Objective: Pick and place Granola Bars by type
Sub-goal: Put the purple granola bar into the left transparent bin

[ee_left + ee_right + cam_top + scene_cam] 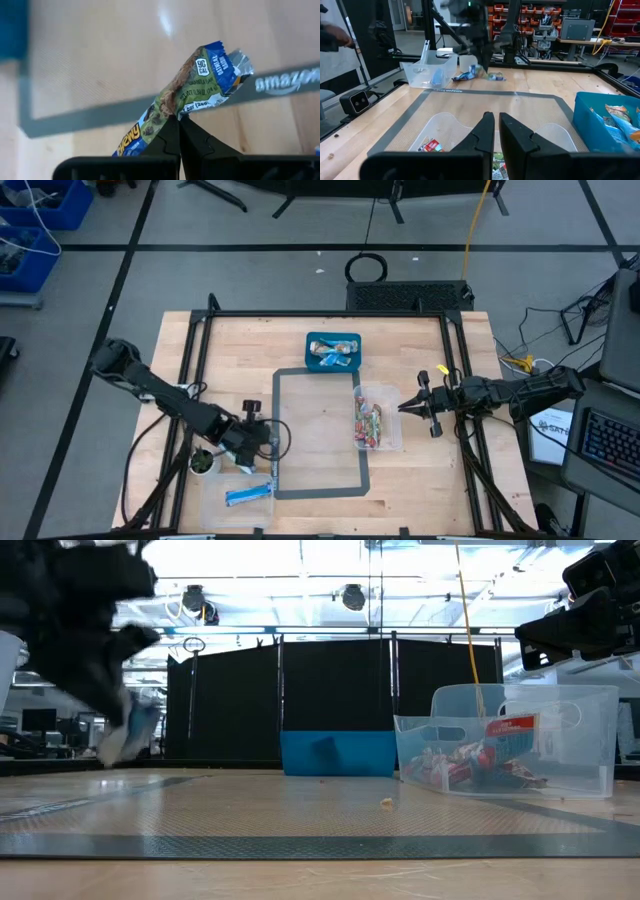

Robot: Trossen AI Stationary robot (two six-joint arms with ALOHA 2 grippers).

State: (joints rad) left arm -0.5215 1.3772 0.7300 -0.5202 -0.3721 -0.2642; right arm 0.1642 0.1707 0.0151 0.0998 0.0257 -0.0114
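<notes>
Closest to the lens, the left gripper [178,131] pinches a green-and-blue granola bar [192,97] by the middle of its wrapper, both ends hanging free above the grey tape border [100,116] of the table's marked rectangle. From overhead, this gripper [270,442] sits at the rectangle's left edge, just beside a clear bin [215,500] holding 1 blue bar [248,495]. The grip looks thin: with only a fold of wrapper caught, the bar could swing, slide out or drop short on the way to its container. Farther across, a clear tub [392,425] holds the red-patterned bars [367,425], and a blue tray [313,342] holds more blue-wrapped ones. A wrong choice of container would mix the types. The right gripper [405,406] waits above the tub's right rim, fingers nearly together, holding nothing.
</notes>
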